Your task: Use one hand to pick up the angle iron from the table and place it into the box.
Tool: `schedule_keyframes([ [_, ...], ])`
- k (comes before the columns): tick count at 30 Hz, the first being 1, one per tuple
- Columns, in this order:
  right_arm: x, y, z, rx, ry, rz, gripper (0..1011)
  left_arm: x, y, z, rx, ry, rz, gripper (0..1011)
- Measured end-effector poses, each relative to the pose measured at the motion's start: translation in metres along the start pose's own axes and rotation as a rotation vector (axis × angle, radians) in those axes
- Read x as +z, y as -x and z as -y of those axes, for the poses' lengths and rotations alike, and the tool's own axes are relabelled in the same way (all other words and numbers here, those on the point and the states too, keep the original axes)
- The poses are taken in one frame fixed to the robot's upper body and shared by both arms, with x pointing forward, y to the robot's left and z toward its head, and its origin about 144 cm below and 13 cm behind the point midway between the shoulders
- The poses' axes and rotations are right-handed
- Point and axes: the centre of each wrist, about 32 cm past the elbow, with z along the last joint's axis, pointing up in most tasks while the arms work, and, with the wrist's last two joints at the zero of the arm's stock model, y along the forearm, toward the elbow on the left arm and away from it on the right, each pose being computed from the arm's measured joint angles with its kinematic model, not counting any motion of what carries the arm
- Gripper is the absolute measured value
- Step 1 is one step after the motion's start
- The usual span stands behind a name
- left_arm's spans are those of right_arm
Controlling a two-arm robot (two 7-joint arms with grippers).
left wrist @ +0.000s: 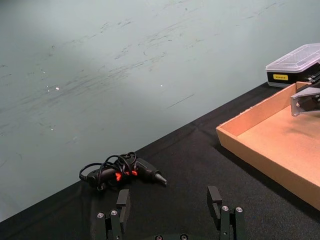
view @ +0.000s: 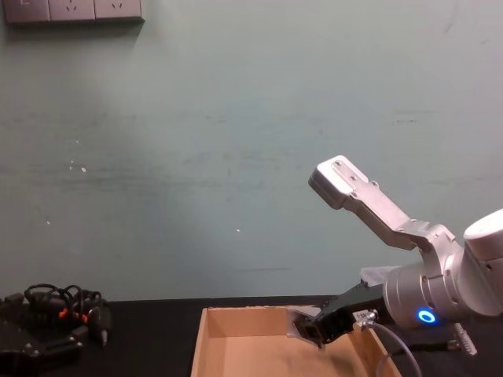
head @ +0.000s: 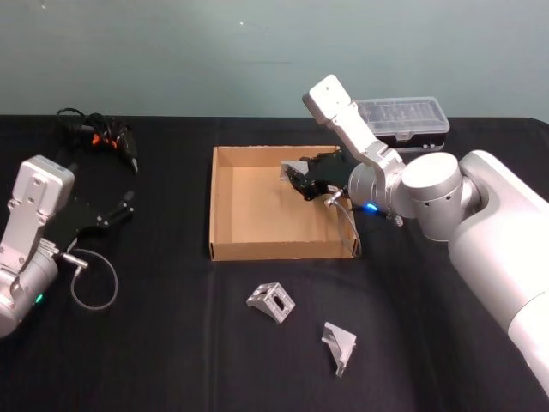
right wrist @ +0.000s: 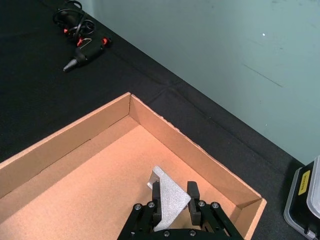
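My right gripper [head: 298,178] is opening around a silver angle iron [head: 289,169] and sets it down on the floor of the tan cardboard box [head: 283,250], near the box's far right corner. In the right wrist view the angle iron [right wrist: 170,202] sits between the black fingers [right wrist: 193,191], on the box floor [right wrist: 100,185]. The chest view has the right gripper [view: 310,330] dipping inside the box [view: 206,338]. Two more angle irons lie on the black table [head: 171,343] in front of the box, one [head: 271,301] nearer it and one [head: 340,346] closer to me. My left gripper [head: 120,210] rests open at the far left.
A black case with a clear lid [head: 403,118] stands behind the box on the right. A black tool with coiled cable [head: 99,136] lies at the back left. The left arm's cable loop [head: 94,279] rests on the table.
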Motion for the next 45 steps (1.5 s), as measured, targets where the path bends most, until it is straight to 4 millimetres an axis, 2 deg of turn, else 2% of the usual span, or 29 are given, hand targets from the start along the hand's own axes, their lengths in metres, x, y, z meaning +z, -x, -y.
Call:
schedule_keyframes([
  [4, 0.000, 0.000, 0.000, 0.000, 0.000, 0.000, 329, 0.000, 0.000, 0.000, 0.000, 0.000, 0.000, 1011],
  [13, 0.000, 0.000, 0.000, 0.000, 0.000, 0.000, 583, 0.000, 0.000, 0.000, 0.000, 0.000, 0.000, 1011],
  [19, 0.000, 0.000, 0.000, 0.000, 0.000, 0.000, 788, 0.000, 0.000, 0.000, 0.000, 0.000, 0.000, 1011],
  [27, 0.000, 0.000, 0.000, 0.000, 0.000, 0.000, 998, 0.000, 0.000, 0.000, 0.000, 0.000, 0.000, 1011],
  [37, 0.001, 0.001, 0.002, -0.002, -0.013, 0.004, 1003, 0.000, 0.000, 0.000, 0.000, 0.000, 0.000, 1011],
  [45, 0.003, 0.004, 0.018, -0.009, -0.056, 0.010, 1003, 0.000, 0.000, 0.000, 0.000, 0.000, 0.000, 1012],
])
